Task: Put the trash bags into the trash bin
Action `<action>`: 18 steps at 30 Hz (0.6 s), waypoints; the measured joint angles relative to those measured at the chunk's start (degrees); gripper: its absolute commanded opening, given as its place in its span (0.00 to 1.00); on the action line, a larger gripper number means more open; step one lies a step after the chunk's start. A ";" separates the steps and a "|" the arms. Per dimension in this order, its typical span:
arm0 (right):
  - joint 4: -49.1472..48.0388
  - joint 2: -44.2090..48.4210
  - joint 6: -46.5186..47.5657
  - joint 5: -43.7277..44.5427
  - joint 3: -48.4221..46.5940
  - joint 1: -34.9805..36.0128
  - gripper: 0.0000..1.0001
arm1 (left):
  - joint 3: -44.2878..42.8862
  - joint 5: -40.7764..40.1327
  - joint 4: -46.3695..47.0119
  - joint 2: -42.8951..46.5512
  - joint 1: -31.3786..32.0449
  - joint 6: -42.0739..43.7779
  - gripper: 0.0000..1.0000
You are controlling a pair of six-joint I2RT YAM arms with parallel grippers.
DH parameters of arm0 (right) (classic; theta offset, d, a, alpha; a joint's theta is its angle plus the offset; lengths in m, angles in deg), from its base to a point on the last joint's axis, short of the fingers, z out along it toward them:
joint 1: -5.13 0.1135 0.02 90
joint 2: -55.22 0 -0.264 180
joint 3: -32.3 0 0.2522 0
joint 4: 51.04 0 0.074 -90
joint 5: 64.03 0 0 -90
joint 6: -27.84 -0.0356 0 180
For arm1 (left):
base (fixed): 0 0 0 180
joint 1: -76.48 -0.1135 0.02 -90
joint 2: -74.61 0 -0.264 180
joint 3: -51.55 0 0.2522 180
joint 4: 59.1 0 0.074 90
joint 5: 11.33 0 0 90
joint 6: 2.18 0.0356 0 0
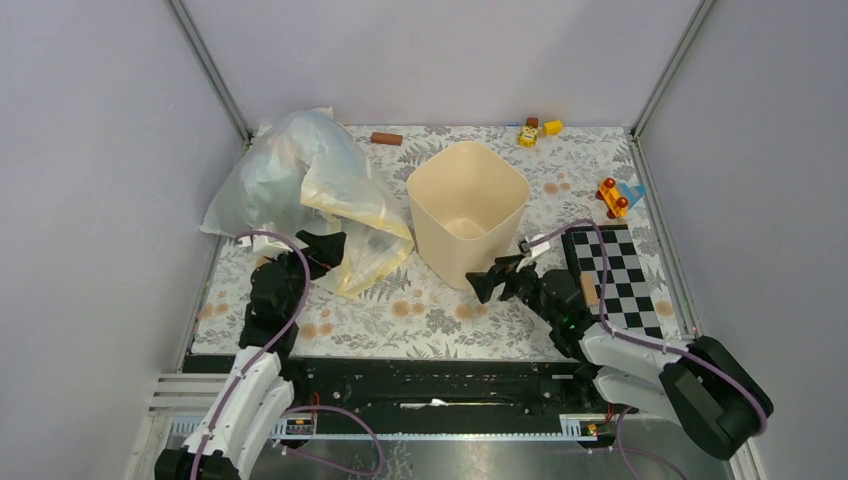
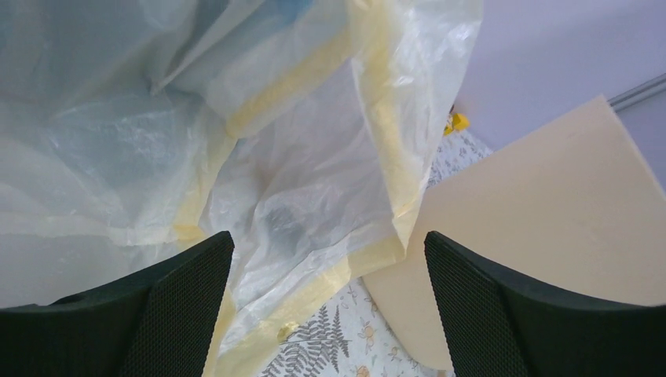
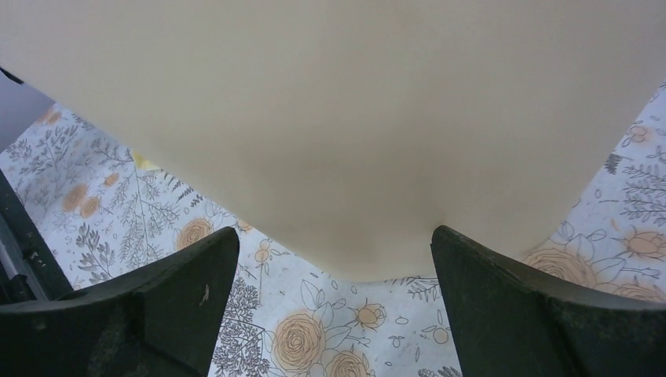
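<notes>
The cream trash bin (image 1: 467,205) stands upright in the middle of the flowered mat, its mouth facing up. A big clear and pale-yellow plastic bag (image 1: 300,190) lies crumpled to its left, touching its wall. It is a trash bag, and a small light-blue patch (image 2: 292,8) shows through its folds. My left gripper (image 1: 322,252) is open at the big bag's near edge; in its wrist view the left gripper (image 2: 328,239) has plastic between the jaws, ungripped. My right gripper (image 1: 492,277) is open just short of the bin's near wall (image 3: 338,118), and the right gripper (image 3: 334,232) holds nothing.
A black-and-white checkerboard (image 1: 608,275) lies right of the bin under my right arm. Small toys sit at the back: a brown cylinder (image 1: 386,138), yellow blocks (image 1: 537,130) and an orange-red toy (image 1: 613,197). Grey walls close in the mat on three sides.
</notes>
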 measured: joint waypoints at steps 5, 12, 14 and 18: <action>-2.45 -7.48 -1.07 1.73 -2.25 1.05 1.00 | -2.91 -3.85 -5.07 0.92 0.00 -1.18 0.87; -2.80 -20.48 -2.97 6.16 -12.85 1.25 1.00 | -8.57 -8.46 -7.76 -7.87 0.00 -0.94 0.74; -2.45 -22.88 -2.93 8.02 -16.02 1.27 1.00 | -10.32 -8.90 -7.72 -11.10 0.00 0.13 0.74; -0.85 -26.71 -2.82 11.28 -22.29 0.81 1.00 | -13.49 -8.96 -6.49 -17.64 0.00 3.50 0.75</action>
